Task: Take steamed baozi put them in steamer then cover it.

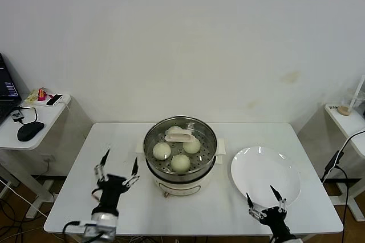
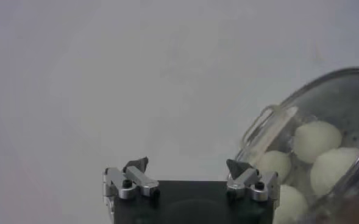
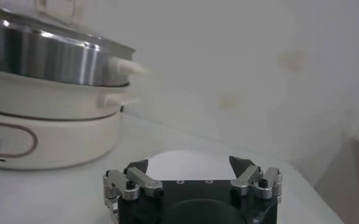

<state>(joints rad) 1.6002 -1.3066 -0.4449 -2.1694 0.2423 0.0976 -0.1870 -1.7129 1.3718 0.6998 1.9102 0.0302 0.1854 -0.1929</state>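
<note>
On the table, lid already over the buns

My left pincer (image 1: 118, 167) hangs spread and empty just left of the steamer (image 1: 180, 166) (lid (image 1: 179, 138) on, buns (image 1: 181, 162) inside); right pincer (image 1: 266, 199) spread too, near the plate (image 1: 266, 175).

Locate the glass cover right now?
In the head view the cover sits on the steamer at table centre, over the baozi, between the open left gripper and the white plate.
</note>
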